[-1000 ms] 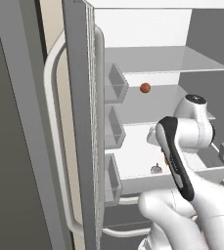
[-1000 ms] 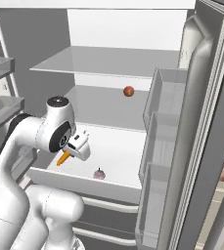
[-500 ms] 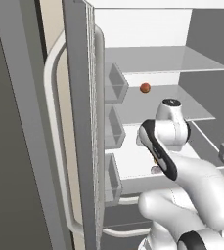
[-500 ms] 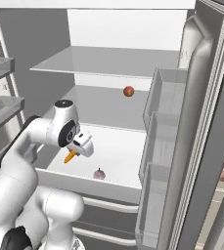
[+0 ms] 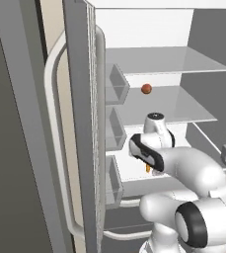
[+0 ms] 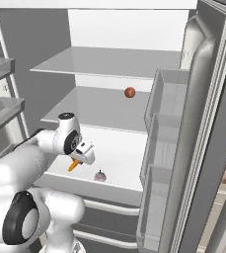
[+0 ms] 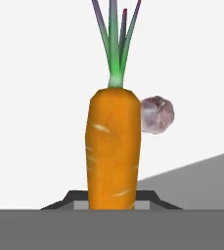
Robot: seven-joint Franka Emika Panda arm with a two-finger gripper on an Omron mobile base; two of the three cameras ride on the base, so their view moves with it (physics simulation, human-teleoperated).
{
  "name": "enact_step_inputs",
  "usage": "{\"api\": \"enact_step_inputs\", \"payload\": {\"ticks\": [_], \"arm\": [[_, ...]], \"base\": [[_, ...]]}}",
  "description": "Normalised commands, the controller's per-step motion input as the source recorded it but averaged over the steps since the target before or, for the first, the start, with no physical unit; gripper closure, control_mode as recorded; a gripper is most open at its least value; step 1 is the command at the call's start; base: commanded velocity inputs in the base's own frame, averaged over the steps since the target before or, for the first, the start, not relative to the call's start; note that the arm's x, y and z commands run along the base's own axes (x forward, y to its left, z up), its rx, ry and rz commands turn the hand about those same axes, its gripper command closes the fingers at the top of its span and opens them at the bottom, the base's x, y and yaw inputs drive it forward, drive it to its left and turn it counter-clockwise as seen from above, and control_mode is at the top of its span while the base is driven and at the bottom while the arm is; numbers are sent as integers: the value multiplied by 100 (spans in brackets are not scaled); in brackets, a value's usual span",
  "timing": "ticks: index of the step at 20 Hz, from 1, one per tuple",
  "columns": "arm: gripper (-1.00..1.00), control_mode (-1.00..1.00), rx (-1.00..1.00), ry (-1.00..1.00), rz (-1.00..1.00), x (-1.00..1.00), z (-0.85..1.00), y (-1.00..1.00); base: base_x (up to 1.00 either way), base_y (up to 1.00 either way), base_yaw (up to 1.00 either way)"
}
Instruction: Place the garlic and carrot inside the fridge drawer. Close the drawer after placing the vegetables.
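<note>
The carrot (image 7: 112, 146), orange with a green leafy top, hangs tip down in my shut gripper. In the right base view the carrot (image 6: 73, 165) hangs just above the white floor of the open fridge drawer (image 6: 124, 158), under the gripper (image 6: 81, 159). The garlic (image 6: 100, 176), a pale lilac bulb, lies on the drawer floor a little to the carrot's right. The hand view shows the garlic (image 7: 157, 114) just beside the carrot's shoulder. In the left base view the carrot (image 5: 147, 168) peeks out below my hand over the drawer (image 5: 129, 173).
A small reddish-brown ball (image 6: 130, 92) sits on the middle glass shelf (image 6: 94, 106). The open right fridge door (image 6: 193, 138) carries stacked bins close beside the drawer. The left door (image 5: 82, 123) with its bins (image 5: 113, 133) stands open on the other side.
My arm has reached farther into the fridge, carrying the carrot over the drawer toward the garlic and slightly lower. The garlic and the ball have stayed put.
</note>
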Motion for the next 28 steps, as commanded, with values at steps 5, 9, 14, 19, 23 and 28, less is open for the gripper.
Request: {"api": "enact_step_inputs", "payload": {"ticks": [5,9,14,19,23,28], "arm": [[100,-100,0,4,3,30,-32,0],[100,-100,0,1,1,33,-37,0],[100,-100,0,1,2,24,-52,0],[100,-100,-1,3,0,23,-47,0],[100,-100,-3,5,0,21,-49,0],[100,-100,0,3,0,10,-37,1]], "base": [[0,0,0],[0,0,0],[0,0,0],[0,0,0],[0,0,0],[0,0,0]]}}
